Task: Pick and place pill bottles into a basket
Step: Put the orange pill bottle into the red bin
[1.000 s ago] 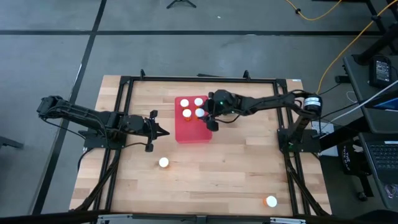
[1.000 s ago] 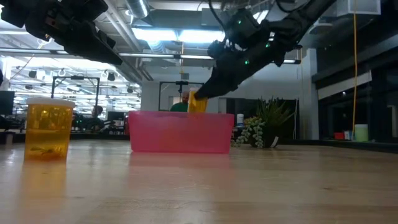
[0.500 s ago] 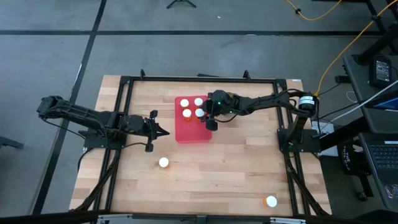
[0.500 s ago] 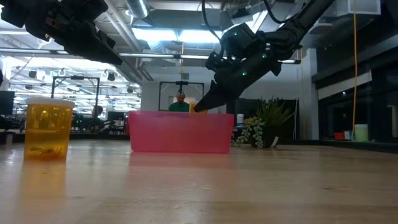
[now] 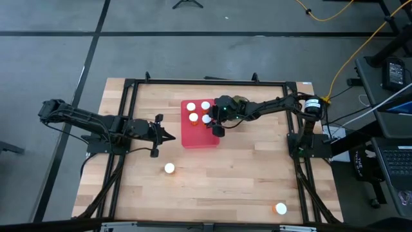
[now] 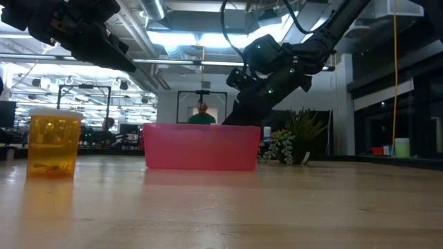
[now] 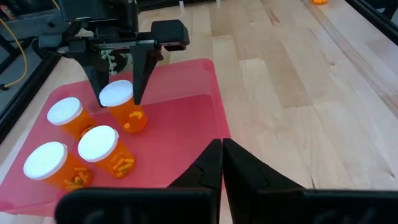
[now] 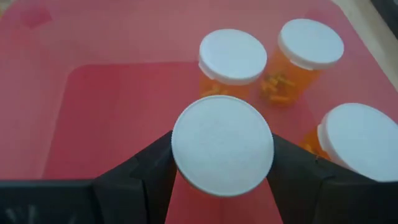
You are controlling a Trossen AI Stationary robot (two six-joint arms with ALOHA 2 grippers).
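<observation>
The right gripper [image 5: 212, 122] is down inside the red basket [image 5: 196, 138], which sits near the middle of the wooden table [image 5: 238, 174]. Its two dark fingers [image 8: 140, 168] press on both sides of one pill bottle [image 7: 122, 107], just under its round white cap. So the pincer is partly closed and has hold of that bottle. The bottle stands up straight, with small orange pills seen through its side. In the left wrist view its bottom looks like it is at the basket floor, but you cannot tell if it touches.

Three more pill bottles stand in the basket close by: one [image 7: 69, 116] just beside the held one, and two [image 7: 104, 150] [image 7: 52, 166] a bit nearer the left arm. All have white caps and orange sides.

The left gripper [image 5: 168, 137] waits over the table, just beside the basket on the left arm's side, pointing at it. Its fingers [image 7: 208, 171] are pressed together and hold nothing.

Two other pill bottles are out on the table. One [image 5: 169, 168] stands near the left gripper, toward the front edge. The other [image 5: 280, 208] is far off in the front corner on the right arm's side.

From the low view, a small green plant [image 6: 294, 146] shows behind the basket, and a person in green [image 6: 201, 114] is far back in the room
</observation>
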